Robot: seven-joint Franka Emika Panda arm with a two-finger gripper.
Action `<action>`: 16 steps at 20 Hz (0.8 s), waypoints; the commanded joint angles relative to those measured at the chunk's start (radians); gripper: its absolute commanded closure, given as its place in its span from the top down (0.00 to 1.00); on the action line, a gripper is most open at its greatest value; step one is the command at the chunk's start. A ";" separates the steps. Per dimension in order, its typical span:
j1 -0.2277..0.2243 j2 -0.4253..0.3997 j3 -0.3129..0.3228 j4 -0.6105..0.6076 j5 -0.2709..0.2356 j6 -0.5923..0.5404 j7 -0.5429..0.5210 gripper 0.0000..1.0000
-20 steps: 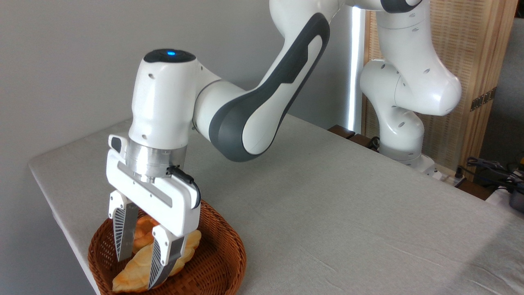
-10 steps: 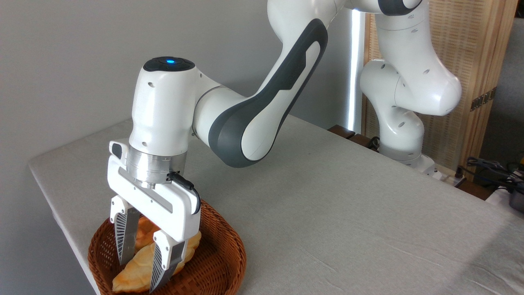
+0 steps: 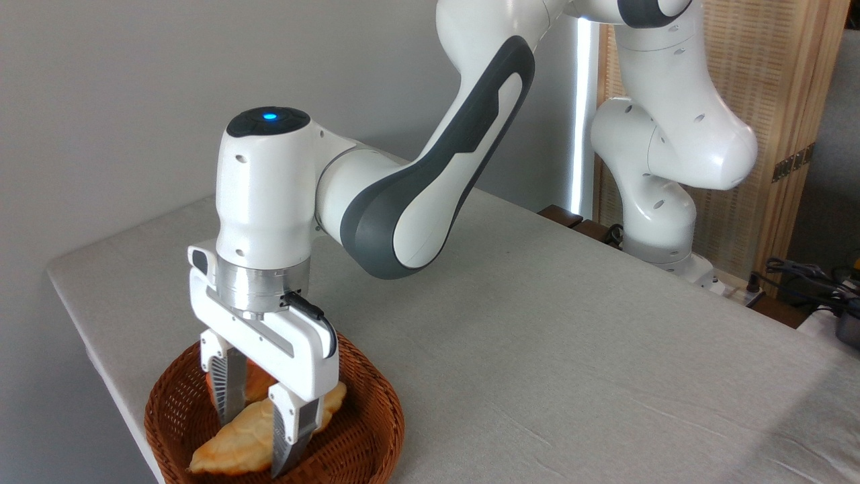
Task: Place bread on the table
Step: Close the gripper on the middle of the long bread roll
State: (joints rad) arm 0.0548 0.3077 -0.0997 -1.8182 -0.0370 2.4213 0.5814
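Round brown wicker basket (image 3: 363, 430) sits at the near left corner of the table (image 3: 571, 349), on the light grey cloth, close to the table's edge. Two items inside. The bread (image 3: 245, 440), long and pale golden, lies across the basket floor, one pointed end toward the front rim, the other end toward the right wall. Behind it, a darker orange bun (image 3: 255, 380), mostly hidden by the fingers, touching or just beside the loaf; cannot tell which. The gripper (image 3: 259, 437) points down at a slight tilt into the basket, its fingers (image 3: 290, 437) set apart, one on each side of the loaf's middle. The near finger crosses in front of the loaf, the far finger stands behind it. Fingertips reach down near the basket floor. Whether the pads actually press the crust is unclear from this angle; the jaws look spread about the loaf's width rather than clamped. Blue light glows on top of the wrist housing. Arm's base stands at the far right edge of the table, beside a wooden slatted screen (image 3: 772, 101).
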 commanded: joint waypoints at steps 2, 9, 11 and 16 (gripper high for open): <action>0.005 -0.024 -0.005 -0.001 0.003 -0.064 0.008 0.95; 0.005 -0.030 -0.003 0.000 0.002 -0.064 0.009 0.43; 0.005 -0.030 -0.003 -0.001 0.002 -0.064 0.009 0.43; 0.005 -0.030 -0.003 0.000 0.002 -0.064 0.009 0.43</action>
State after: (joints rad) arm 0.0551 0.2939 -0.1001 -1.8169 -0.0370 2.3816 0.5814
